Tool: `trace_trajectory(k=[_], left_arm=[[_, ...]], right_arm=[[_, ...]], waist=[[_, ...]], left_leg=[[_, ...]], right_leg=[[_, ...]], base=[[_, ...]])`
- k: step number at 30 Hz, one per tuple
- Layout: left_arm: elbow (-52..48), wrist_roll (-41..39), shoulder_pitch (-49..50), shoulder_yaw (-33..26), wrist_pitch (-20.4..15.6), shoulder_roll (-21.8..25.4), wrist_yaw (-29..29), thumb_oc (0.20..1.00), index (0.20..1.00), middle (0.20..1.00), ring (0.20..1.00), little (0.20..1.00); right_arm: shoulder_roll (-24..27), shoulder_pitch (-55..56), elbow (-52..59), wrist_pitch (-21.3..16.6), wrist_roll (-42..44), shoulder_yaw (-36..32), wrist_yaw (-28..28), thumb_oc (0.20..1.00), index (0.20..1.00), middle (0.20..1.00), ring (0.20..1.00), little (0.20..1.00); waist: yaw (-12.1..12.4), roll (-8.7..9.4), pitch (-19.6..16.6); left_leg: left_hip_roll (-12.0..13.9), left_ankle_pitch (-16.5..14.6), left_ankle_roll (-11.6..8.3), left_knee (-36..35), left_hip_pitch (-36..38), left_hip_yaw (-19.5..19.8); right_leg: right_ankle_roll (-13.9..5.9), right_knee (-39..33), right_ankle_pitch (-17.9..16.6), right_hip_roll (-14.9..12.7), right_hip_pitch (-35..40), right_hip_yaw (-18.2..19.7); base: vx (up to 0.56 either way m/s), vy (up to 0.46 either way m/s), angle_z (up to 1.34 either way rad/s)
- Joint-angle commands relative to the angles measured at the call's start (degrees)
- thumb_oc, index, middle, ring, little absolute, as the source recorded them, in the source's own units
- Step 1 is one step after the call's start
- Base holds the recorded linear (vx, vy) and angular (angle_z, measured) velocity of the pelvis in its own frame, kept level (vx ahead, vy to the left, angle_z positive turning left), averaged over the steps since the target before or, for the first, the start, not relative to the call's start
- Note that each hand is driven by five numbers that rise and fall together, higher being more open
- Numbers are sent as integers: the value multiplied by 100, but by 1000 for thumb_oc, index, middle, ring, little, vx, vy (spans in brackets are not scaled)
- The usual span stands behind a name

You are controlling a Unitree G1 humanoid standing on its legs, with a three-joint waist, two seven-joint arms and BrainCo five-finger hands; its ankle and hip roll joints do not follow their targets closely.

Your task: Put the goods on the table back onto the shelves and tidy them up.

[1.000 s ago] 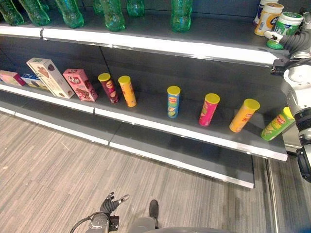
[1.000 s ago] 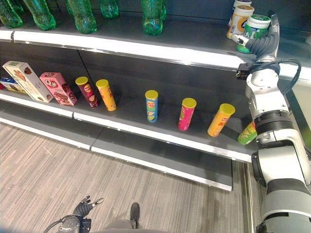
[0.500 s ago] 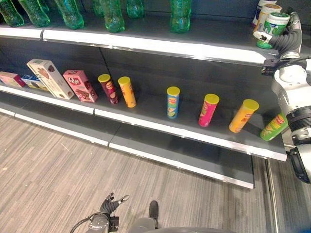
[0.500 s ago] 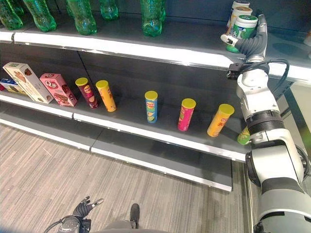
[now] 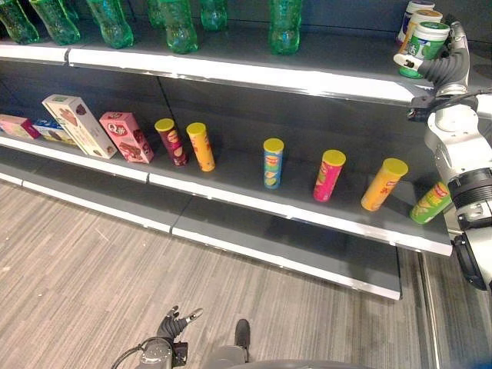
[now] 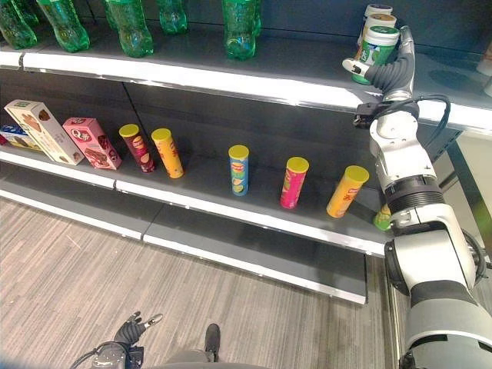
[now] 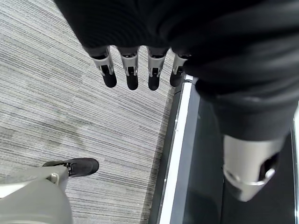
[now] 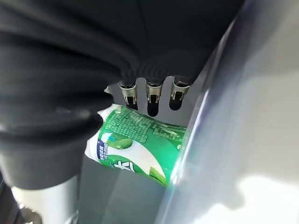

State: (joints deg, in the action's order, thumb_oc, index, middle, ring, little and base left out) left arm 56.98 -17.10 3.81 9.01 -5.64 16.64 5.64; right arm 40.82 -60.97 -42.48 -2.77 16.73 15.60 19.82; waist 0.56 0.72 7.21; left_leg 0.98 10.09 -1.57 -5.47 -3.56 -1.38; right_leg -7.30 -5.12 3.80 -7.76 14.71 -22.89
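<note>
A green-and-white tub stands at the right end of the top shelf, right next to two other tubs. My right hand is open around it, thumb on one side and fingers on the other. In the right wrist view the tub lies between the dark cover and the fingers. My left hand hangs low over the floor, open, with its fingers straight and nothing in it.
Several chip cans stand spaced along the middle shelf; a green one leans beside my right arm. Boxes stand at its left end. Green bottles line the top shelf. Grey floor lies below.
My right hand has moved the green-and-white tub to the left along the top shelf, closer to the two other tubs. The left hand has not moved.
</note>
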Motion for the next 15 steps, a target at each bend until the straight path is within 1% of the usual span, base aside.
trace_trajectory(k=[1, 4, 5, 6, 10, 12, 15], left_arm=[[20, -147, -413, 64, -111, 260, 124, 1000, 1000, 1000, 1000, 1000], [-3, -151, -399, 34, -125, 265, 138, 1000, 1000, 1000, 1000, 1000], [-4, -151, -400, 35, -124, 265, 139, 1000, 1000, 1000, 1000, 1000], [-24, -137, -359, -7, -137, 264, 143, 1000, 1000, 1000, 1000, 1000], [-62, -4, -342, -184, -136, 234, 179, 1000, 1000, 1000, 1000, 1000], [-46, 57, -372, -246, -128, 211, 188, 1000, 1000, 1000, 1000, 1000], [5, 173, -437, -318, -110, 175, 233, 1000, 1000, 1000, 1000, 1000]], right_arm=[[185, -857, -482, 17, -365, 538, 75, 1000, 1000, 1000, 1000, 1000], [373, -932, -389, 70, -771, 588, 220, 1000, 1000, 1000, 1000, 1000], [374, -931, -385, 73, -774, 586, 221, 1000, 1000, 1000, 1000, 1000], [610, -903, 22, 93, -1167, 573, 378, 1000, 1000, 1000, 1000, 1000], [1272, -451, 1551, 124, -1991, 166, 662, 1000, 1000, 1000, 1000, 1000], [1531, -111, 2238, 35, -2097, -206, 752, 1000, 1000, 1000, 1000, 1000], [1776, 558, 3200, -40, -2279, -756, 741, 1000, 1000, 1000, 1000, 1000]], waist=[[179, 66, 81], [170, 66, 98], [171, 65, 99], [155, 65, 110], [41, 66, 122], [-31, 94, 112], [-113, 138, 87]], left_leg=[[508, -1048, -695, 47, 843, -494], [509, -1043, -692, 47, 832, -493], [510, -1043, -692, 47, 832, -493], [511, -1047, -687, 47, 827, -497], [520, -1090, -667, 47, 841, -533], [526, -1118, -657, 47, 855, -572], [539, -1152, -648, 47, 884, -654]], right_leg=[[-275, 63, -62, -362, -220, 137], [-278, 66, -68, -359, -229, 142], [-278, 67, -69, -358, -229, 142], [-286, 68, -73, -362, -246, 150], [-303, 64, -74, -371, -293, 213], [-310, 58, -73, -367, -312, 263], [-319, 54, -72, -359, -355, 344]], base=[[0, 0, 0], [0, 0, 0], [0, 0, 0], [0, 0, 0], [5, 12, -1], [20, 16, -9], [16, 8, -3]])
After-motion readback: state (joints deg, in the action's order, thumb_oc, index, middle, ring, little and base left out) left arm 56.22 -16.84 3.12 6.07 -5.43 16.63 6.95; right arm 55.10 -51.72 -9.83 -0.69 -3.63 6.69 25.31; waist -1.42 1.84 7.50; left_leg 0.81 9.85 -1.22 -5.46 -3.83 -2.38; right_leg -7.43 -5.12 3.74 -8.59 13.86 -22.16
